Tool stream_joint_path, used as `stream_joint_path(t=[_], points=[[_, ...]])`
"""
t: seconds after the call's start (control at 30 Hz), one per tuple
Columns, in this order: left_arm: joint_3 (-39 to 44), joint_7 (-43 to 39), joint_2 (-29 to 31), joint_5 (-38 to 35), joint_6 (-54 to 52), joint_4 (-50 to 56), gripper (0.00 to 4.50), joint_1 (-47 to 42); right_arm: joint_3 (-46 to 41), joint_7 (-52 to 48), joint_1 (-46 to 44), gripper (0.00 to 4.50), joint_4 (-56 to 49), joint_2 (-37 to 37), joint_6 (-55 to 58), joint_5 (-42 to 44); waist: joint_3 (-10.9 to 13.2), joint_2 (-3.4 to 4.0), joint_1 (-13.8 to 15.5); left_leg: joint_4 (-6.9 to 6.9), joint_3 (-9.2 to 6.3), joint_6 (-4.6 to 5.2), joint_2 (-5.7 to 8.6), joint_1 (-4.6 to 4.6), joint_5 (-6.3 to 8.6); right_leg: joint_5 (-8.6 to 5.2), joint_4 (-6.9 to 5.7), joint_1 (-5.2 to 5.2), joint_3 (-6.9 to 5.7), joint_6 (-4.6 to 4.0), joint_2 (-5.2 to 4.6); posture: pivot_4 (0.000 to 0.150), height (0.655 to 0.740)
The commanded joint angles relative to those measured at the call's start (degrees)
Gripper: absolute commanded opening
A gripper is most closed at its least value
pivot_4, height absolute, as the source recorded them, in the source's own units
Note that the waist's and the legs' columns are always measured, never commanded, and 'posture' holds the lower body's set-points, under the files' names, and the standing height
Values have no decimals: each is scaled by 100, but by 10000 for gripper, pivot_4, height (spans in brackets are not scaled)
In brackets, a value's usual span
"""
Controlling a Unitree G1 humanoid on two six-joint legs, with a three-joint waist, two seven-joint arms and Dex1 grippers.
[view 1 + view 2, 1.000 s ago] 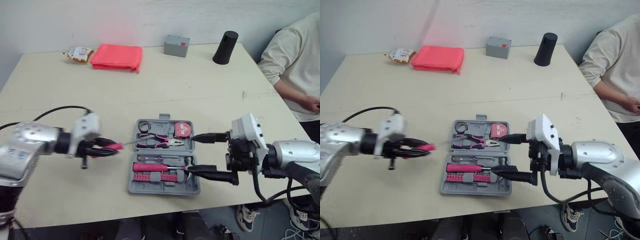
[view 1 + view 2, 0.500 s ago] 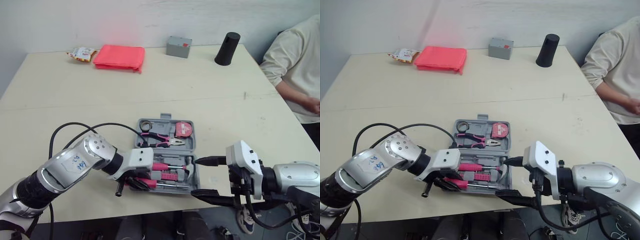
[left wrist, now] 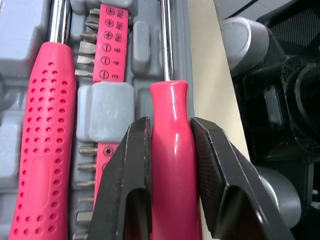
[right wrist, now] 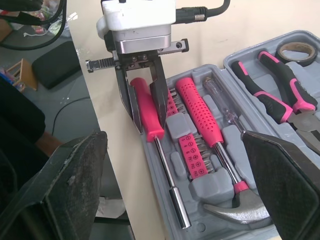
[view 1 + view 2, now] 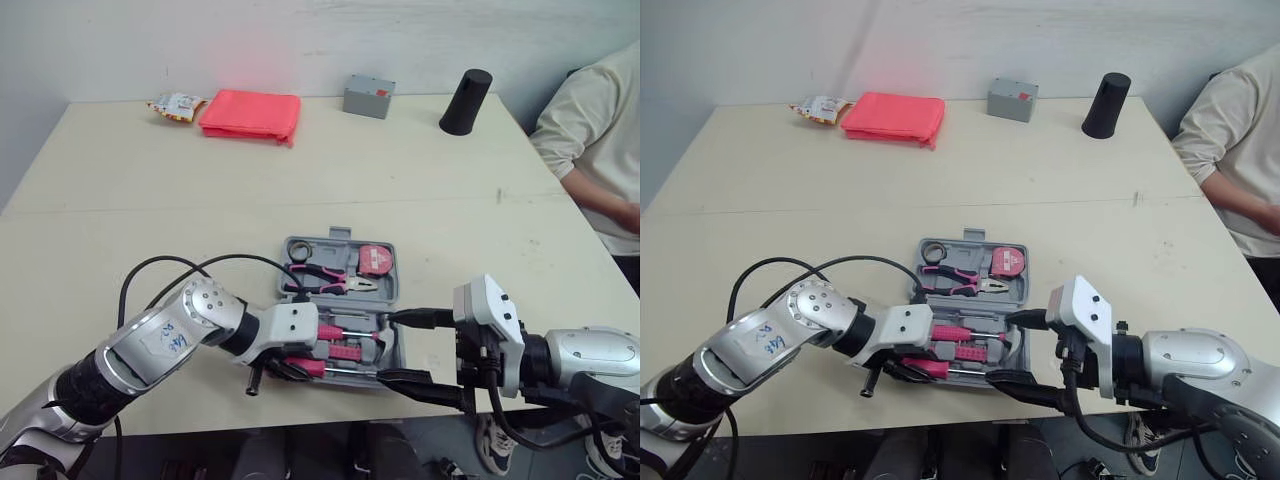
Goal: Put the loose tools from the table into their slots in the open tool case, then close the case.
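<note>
Down at the near edge of the worktop [image 5: 150, 220], the grey tool case [image 5: 333, 237] lies open and flat, with its lid not yet shut. The left hand [image 3: 170, 125] is clenched on the glossy pink handle of a screwdriver [image 4: 161, 155], one black finger against each side. The tool lies along the row of the case nearest the worktop's front edge, its steel shaft running in the groove there; whether the handle is pressed fully home is hard to say. Just beside it sits a pink bit rack [image 4: 190, 150], and next to that a hammer [image 4: 200, 112] with a dotted pink handle, its head at the right end of the case. In the far half of the case are a pair of pink-and-black pliers [image 5: 325, 283], a pink tape measure [image 5: 375, 260] and a small roll of tape [image 5: 297, 248]. The right hand [image 5: 388, 347] hangs at the right end of the case with its two fingers spread wide and nothing between them. Well apart, along the far side of the worktop, lie a snack packet [image 5: 175, 104], a red pouch [image 5: 250, 113], a grey box [image 5: 369, 97] and a black cylinder [image 5: 465, 102]. A person [image 5: 590, 140] in a cream top sits at the right side.
</note>
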State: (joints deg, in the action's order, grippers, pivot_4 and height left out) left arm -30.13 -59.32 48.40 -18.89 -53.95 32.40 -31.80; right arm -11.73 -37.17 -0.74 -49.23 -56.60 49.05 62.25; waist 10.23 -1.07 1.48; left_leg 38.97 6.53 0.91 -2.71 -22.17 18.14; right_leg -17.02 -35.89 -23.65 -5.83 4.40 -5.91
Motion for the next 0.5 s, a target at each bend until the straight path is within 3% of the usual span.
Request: stream_joint_path(t=[0.03,0.27,0.4,0.5], points=[[130,75,-100,-32,-84,-65,15543,-37,-89,68,46,45000,-172,-16,-31,137,0,0,-1,0,0,0,0,0,0,0,0,0,0,0,0,1500,7400],[658,-15,-313,-498,-133,-63,44425,-131,-10,118,74,45000,-127,47,-110,4,0,0,3,3,-2,0,0,0,0,0,-2,2,-2,1,-1,1500,7400],[1043,-250,-514,-733,545,-190,44425,64,57,117,118,45000,-127,139,-196,-130,0,0,-2,6,-8,-3,0,-2,-2,1,-1,4,-5,1,-2,1500,7400],[1357,-325,-789,-766,1351,-491,34994,377,124,-90,281,45000,-124,102,-323,-449,0,1,-2,4,-6,-7,0,-1,-4,0,0,5,-6,1,-2,1500,7400]])
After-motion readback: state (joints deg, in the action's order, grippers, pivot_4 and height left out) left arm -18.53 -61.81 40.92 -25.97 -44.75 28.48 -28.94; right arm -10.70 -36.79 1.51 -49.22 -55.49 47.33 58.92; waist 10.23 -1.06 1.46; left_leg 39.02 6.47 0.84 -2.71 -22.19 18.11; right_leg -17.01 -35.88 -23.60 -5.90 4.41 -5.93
